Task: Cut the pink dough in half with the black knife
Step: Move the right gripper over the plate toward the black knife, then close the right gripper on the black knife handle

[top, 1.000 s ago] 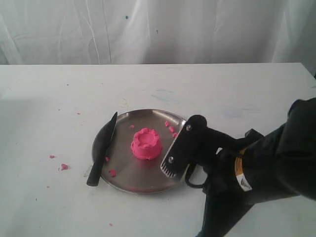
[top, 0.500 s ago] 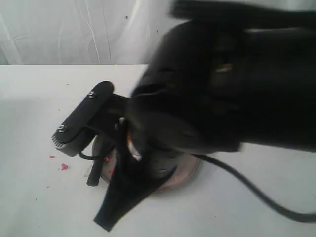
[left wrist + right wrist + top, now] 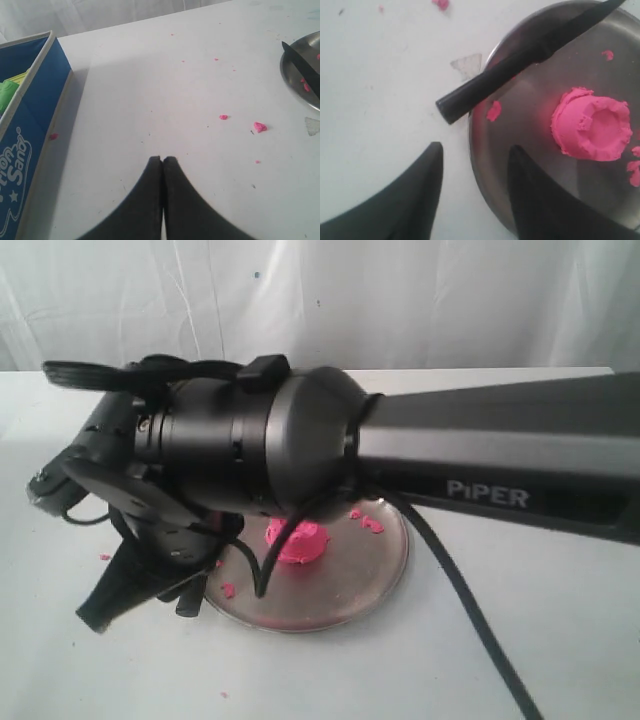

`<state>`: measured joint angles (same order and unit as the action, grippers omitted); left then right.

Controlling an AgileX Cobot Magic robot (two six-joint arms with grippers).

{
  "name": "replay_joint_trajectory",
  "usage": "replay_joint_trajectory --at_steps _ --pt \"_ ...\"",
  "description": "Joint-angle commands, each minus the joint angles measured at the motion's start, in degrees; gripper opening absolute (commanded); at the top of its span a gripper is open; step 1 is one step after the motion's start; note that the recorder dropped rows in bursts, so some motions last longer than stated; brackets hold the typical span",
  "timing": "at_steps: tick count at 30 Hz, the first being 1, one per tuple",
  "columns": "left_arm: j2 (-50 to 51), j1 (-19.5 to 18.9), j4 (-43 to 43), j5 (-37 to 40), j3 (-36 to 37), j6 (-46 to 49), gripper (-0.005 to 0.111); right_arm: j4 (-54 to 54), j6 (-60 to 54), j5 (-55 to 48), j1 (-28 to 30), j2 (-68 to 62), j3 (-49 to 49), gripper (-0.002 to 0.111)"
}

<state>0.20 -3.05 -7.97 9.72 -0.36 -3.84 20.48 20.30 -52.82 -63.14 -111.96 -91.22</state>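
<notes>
The pink dough (image 3: 592, 124) is a round mound with a dented top, sitting in the steel plate (image 3: 530, 115). In the exterior view the dough (image 3: 297, 540) shows only partly under my right arm. The black knife (image 3: 520, 62) lies slanted across the plate's rim, with its handle end on the table. My right gripper (image 3: 475, 146) is open just short of the handle end, one finger over the table and one over the rim. It holds nothing. My left gripper (image 3: 163, 158) is shut and empty, well away from the plate (image 3: 300, 75).
A blue box (image 3: 30, 125) with green material inside stands beside the left gripper. Small pink crumbs (image 3: 259, 126) lie scattered on the white table and in the plate (image 3: 370, 570). The right arm (image 3: 300, 440) reaches across and hides much of the exterior view.
The right arm has swung from the front right across the plate to its left side. Its open gripper now points down at the knife handle. Dough and knife have not moved.
</notes>
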Motion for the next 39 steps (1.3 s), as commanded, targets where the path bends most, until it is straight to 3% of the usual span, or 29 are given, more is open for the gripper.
replay_joint_trajectory --at_steps 1,10,39 --pt "-0.2 0.4 0.25 -0.23 0.36 -0.24 0.0 -2.94 3.98 1.44 3.65 -2.92 -4.78 0.048" --pt "-0.2 0.4 0.25 -0.23 0.36 -0.24 0.0 -12.11 3.86 6.39 6.43 -9.56 -9.44 0.048" --pt "-0.2 0.4 0.25 -0.23 0.36 -0.24 0.0 -10.42 8.45 8.67 8.96 -17.21 -9.45 0.047"
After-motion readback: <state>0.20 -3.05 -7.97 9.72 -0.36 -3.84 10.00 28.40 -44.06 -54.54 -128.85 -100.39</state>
